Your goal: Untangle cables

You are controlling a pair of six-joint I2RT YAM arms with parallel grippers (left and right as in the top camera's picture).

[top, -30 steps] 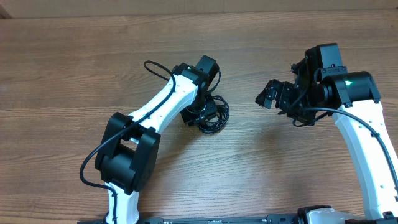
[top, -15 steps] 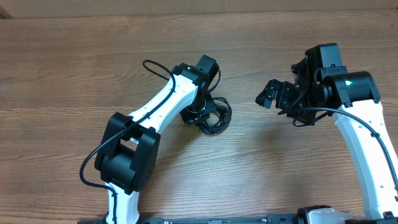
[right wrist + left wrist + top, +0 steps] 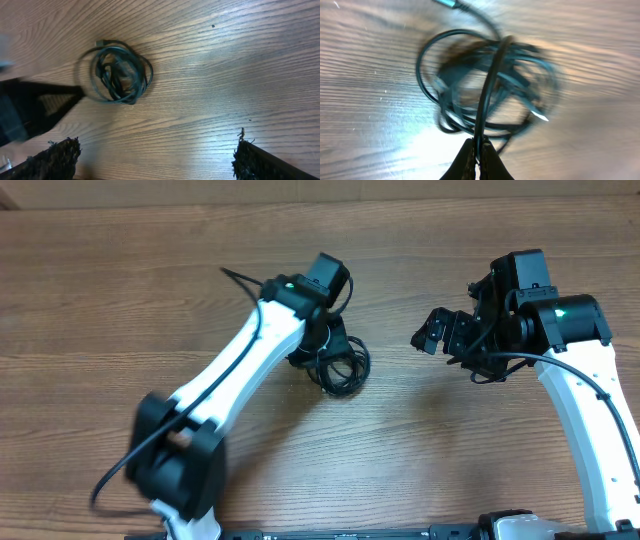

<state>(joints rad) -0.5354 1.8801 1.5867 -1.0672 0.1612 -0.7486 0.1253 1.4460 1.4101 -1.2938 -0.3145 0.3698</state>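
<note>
**Left gripper pinches one cord of the bundle; right gripper stands open**

The cables (image 3: 342, 366) lie as one small tangled bundle of thin black cords on the wooden table (image 3: 100, 300). The bundle is about at the middle of the table, a little to the left, and it rests directly on the wood. In the left wrist view the loops cross over each other many times. That picture is blurred, so I cannot tell how many cords there are. One plug end (image 3: 446, 3) leaves the bundle at the top edge of that view. A pale plug tip (image 3: 540, 116) shows at the right side of the loops.

The left gripper (image 3: 477, 155) is closed. Its two dark fingertips meet on a single cord, which runs from them across the middle of the bundle. Seen from above, this gripper comes down over the bundle and touches it. The left arm (image 3: 230, 380) looks blurred there.

The right gripper (image 3: 432, 332) is to the right of the bundle and well apart from it, with bare wood between them. In the right wrist view its two fingers (image 3: 55, 160) stand at the lower left and lower right corners. They are spread wide, with only the table between them. In that view the bundle lies farther away, toward the upper left, and a small plug (image 3: 101, 42) sticks out at its top-left.
</note>
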